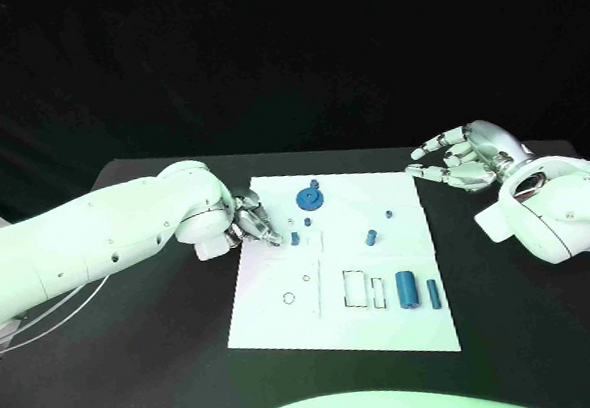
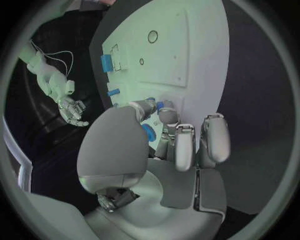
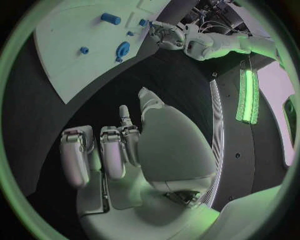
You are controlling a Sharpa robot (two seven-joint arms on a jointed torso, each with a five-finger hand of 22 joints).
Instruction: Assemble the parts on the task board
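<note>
Parts in blue lie scattered over the white task board (image 1: 340, 304), which sits in the middle of the black table (image 1: 140, 364). A round gear-like piece (image 1: 309, 198) stands near the far edge of the board. A small peg (image 1: 371, 238) lies about mid-board, with a tinier bit (image 1: 388, 217) just beyond it. Two cylinders lie side by side toward the near right part: a thick one (image 1: 409, 289) and a thin one (image 1: 433, 293). Outlined slots (image 1: 362, 288) are drawn just to the left of them.

At the board's left edge, the left hand (image 1: 250, 223) hangs over the plate with its fingers curled in. In the left wrist view, its fingertips (image 2: 164, 114) close round a small blue piece (image 2: 160, 105) just above the white surface, and a second blue piece (image 2: 148, 132) shows lower down between thumb and fingers; whether that one is gripped cannot be told.

Well away from the board, the right hand (image 1: 460, 158) hovers over the far right corner of the table, fingers spread and loosely bent, holding nothing.
</note>
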